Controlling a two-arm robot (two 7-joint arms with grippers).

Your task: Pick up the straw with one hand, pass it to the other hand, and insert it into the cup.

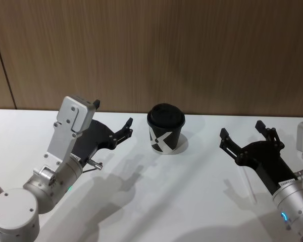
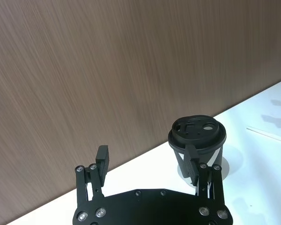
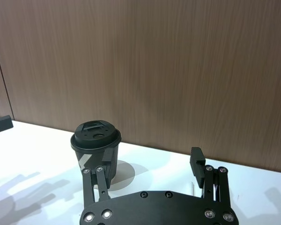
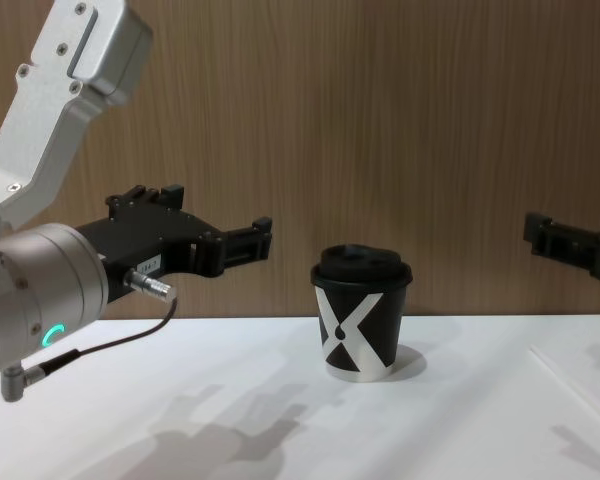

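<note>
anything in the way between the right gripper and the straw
Nothing visible. The straw lies flat on the bare table just below the right gripper, whose fingers are open. The cup stands off to the robot's left, clear of that path.

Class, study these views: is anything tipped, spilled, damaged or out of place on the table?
Nothing stands out. The cup stands upright, lid on, no spill around it. The straw lies flat on the table by the right gripper. The left gripper and right gripper both hover, fingers open.
</note>
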